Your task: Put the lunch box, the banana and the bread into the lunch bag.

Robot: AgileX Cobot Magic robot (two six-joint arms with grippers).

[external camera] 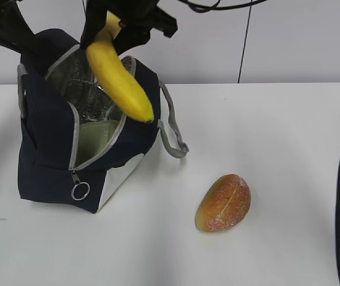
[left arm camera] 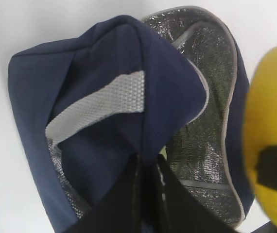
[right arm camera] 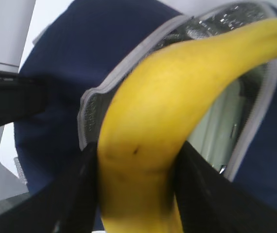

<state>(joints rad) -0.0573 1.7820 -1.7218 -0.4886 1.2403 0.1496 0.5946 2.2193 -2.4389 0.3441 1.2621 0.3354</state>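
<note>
Right claw (right arm camera: 133, 194) pinches the banana (external camera: 119, 74) near its stem end, so the fruit hangs tip-down at a slant over the mouth of the bag (external camera: 51, 161); the dark tip sits just above the open zipper edge, not yet inside. Left claw (left arm camera: 146, 167) is pressed together on a fold of the navy flap, apparently lifting it to keep the opening wide and the bag steady. Inside, against the silver lining, the pale green lid of the box (external camera: 95, 140) is visible, so that item is judged already stowed. The bread (external camera: 223, 202) lies on the tabletop (external camera: 277, 149), well apart from the bag and untouched. The banana needs lowering clear of the zipper rim.
</note>
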